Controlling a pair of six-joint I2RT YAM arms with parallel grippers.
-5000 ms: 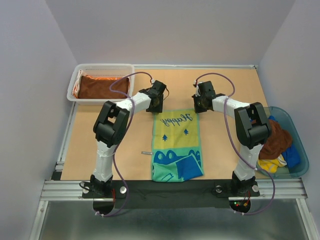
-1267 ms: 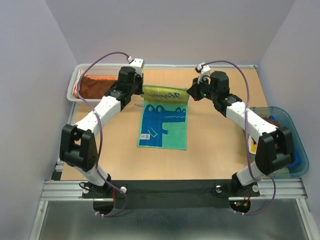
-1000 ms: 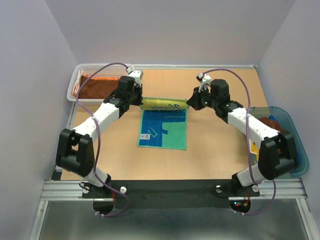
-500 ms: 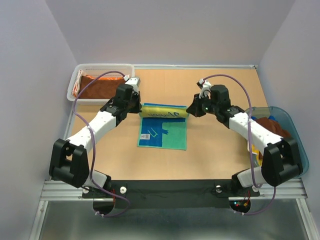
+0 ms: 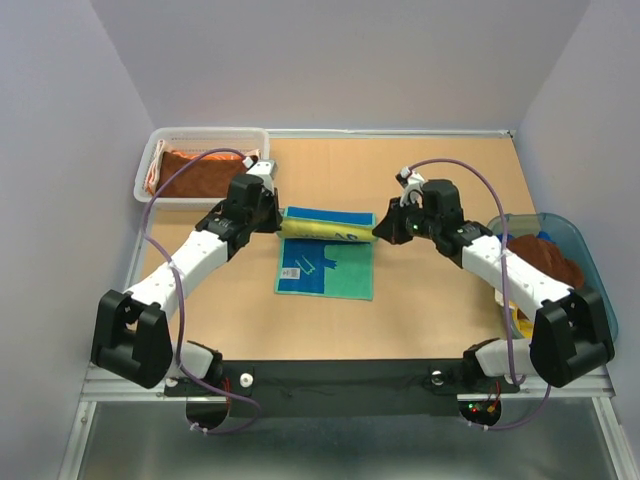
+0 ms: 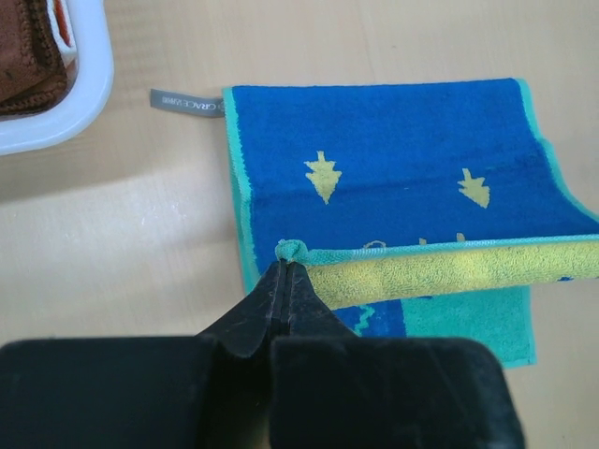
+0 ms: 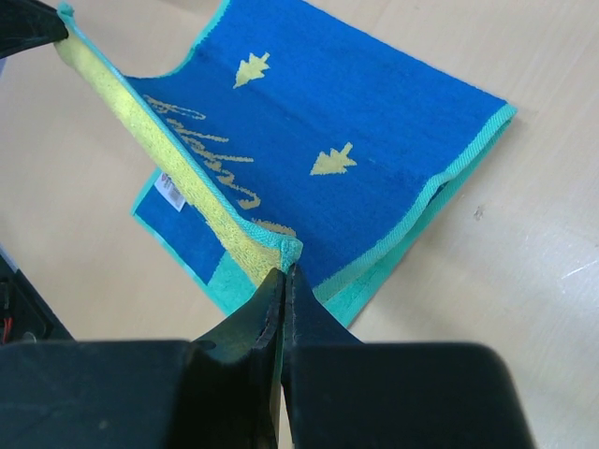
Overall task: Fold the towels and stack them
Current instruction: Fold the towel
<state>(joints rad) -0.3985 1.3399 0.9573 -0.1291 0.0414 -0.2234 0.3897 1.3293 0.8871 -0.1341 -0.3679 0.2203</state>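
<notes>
A: where's the towel?
B: mid-table (image 5: 440, 300), between the arms: tree-print towel (image 5: 326, 268), near part lying flat, blue and green side up. One edge is lifted and pulled taut across it, yellow side showing
A: pincers?
B: on the left corner of that edge, left gripper (image 6: 288, 268), fingers pinched tight on the cloth. Then right gripper (image 7: 284, 271) clamped the same way on the right corner. Both are held well above the table
A: anything else?
B: a grey label (image 6: 186, 103) sticks out of the towel on the basket side, flat on the table. Right edge has a translucent tub (image 5: 598, 300) with a brown cloth (image 5: 548, 265) heaped on top, other colours underneath, can't sort them. Far left is a white basket (image 5: 205, 132), folded brown towel (image 5: 200, 172) inside, orange towel (image 5: 153, 175) edge showing at its left end
</notes>
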